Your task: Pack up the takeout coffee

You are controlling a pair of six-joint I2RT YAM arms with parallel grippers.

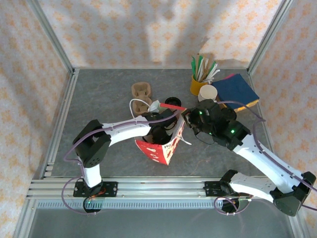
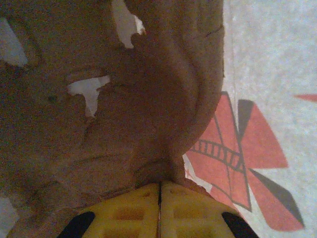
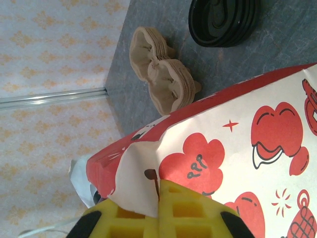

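A small paper cup (image 1: pixel 208 92), cream-white inside and without a lid, stands at the back right beside the yellow cup. A round black lid (image 1: pixel 172 101) (image 3: pixel 223 20) lies on the table behind the red-and-white paper bag (image 1: pixel 163 146) (image 3: pixel 257 148). My left arm (image 1: pixel 129 130) reaches into the bag's mouth. There my left gripper (image 2: pixel 159 191) is shut on a brown moulded-pulp carrier (image 2: pixel 124 99), with the bag's printed paper (image 2: pixel 237 148) beside it. My right gripper (image 1: pixel 185 118) (image 3: pixel 159 191) is shut on the bag's folded rim, holding it up.
A stack of pulp carriers (image 1: pixel 141 90) (image 3: pixel 161 74) lies at the back centre. The yellow cup of stir sticks (image 1: pixel 198 84) and a blue pad (image 1: pixel 237 89) sit at the back right. Frame rails and patterned walls bound the table.
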